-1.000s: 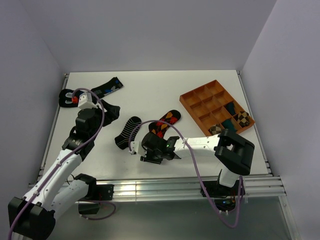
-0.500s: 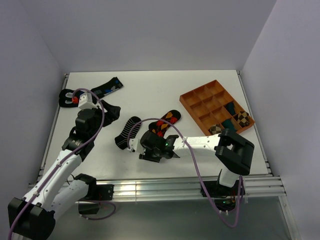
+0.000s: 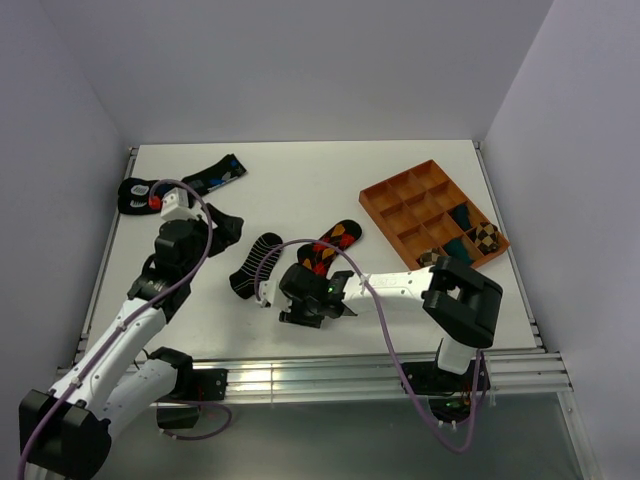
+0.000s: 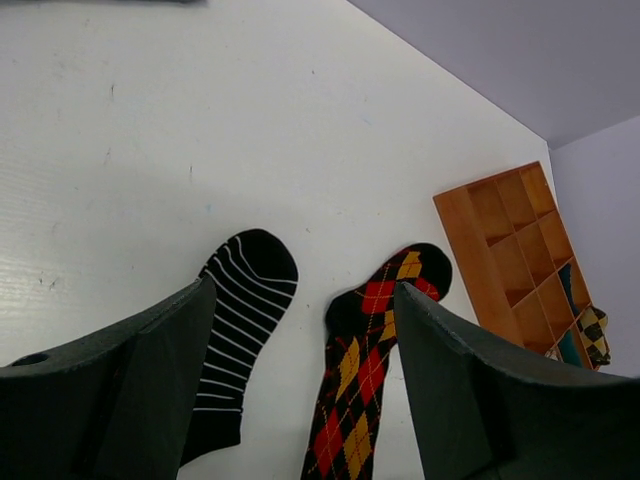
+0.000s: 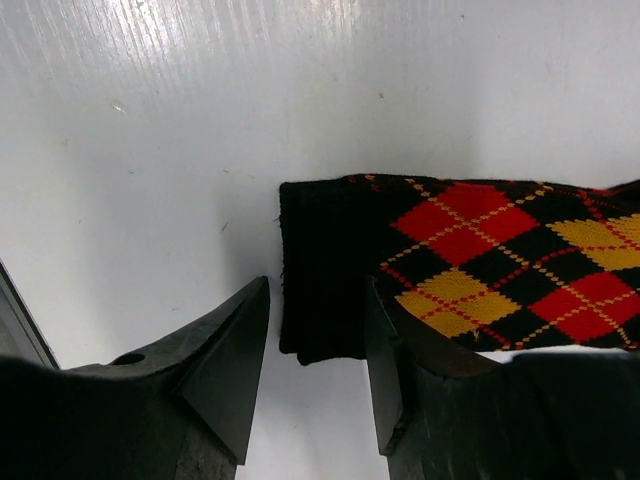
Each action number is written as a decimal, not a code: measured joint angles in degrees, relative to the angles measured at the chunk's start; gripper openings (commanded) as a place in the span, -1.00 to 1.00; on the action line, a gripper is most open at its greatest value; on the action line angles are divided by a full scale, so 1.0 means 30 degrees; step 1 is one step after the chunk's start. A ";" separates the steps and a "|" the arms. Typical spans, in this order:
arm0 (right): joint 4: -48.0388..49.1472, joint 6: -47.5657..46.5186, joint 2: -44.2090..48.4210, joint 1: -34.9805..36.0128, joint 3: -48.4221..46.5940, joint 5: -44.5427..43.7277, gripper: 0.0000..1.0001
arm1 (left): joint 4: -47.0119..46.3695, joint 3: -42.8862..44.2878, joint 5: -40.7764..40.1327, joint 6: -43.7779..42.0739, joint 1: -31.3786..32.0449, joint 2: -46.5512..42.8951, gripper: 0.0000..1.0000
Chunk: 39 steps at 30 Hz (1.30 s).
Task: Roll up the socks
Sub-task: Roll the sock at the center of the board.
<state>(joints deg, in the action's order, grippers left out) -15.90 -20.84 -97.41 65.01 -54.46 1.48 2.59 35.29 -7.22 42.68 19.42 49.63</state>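
- The right claw (image 3: 312, 290) is low over the white table (image 3: 300, 190), and its two fingers are apart. They are not clamped on anything.
- The right wrist view shows the plain black end of the argyle sock (image 5: 470, 260) lying flat in the gap between the fingers (image 5: 235, 350). The rest of the sock runs off to one side of the claw.
- The top view does not show this, because the right claw covers that end of the argyle sock (image 3: 338, 240).
- The left claw (image 3: 215, 228) is wide open and holds nothing.
- In the left wrist view, the striped sock (image 4: 240, 320) and the argyle sock (image 4: 365, 370) lie side by side just ahead of the left claw (image 4: 302, 290). They do not touch.
- In the top view, the striped sock (image 3: 255, 265) lies between the two claws. It is just beside the right claw.
- A brown wooden tray (image 3: 405, 200) sits well apart from the right claw, past the far end of the argyle sock. Only the top view shows the whole tray.
- Count: one argyle sock and one striped sock.
- One more black sock with blue marks (image 3: 215, 175) lies beyond the left claw, near the far corner.
- About four rolled bundles (image 3: 487, 237) sit in the tray. Two are brown-checked and two are dark.
- The table between the two claws has only the striped sock on it.
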 measured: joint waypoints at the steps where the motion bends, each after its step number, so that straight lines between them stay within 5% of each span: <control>1: 0.0007 -0.0022 -0.0015 0.0000 -0.0022 0.0036 -0.02 | -0.0124 -0.0153 0.0029 0.0007 0.0000 0.0044 0.55; 9: -0.0036 -0.0415 -0.0226 -0.0029 -0.0219 0.0576 -0.57 | -0.1384 -0.1639 0.0517 0.0109 0.0000 0.0299 0.52; 20: -0.2820 -0.2076 -0.0248 -0.3526 -0.1319 0.6827 -0.66 | -0.4313 -0.4845 0.1064 0.0357 0.0007 -0.0692 0.19; 30: -1.0353 -0.6390 -0.4437 -0.6958 -0.6980 1.4630 -0.70 | -1.0134 -0.8845 0.1887 -0.0525 0.1923 -0.1566 -0.21; 39: -1.6793 -0.9755 -0.8677 -0.7803 -0.9959 1.7894 -0.71 | -1.6167 -1.0724 0.3920 -0.2215 0.3803 0.0721 -0.20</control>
<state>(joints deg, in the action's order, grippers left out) -66.28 -50.11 -123.44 41.60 -84.33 55.16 -45.91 3.11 4.54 36.03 30.83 51.79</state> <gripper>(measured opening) 0.150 0.391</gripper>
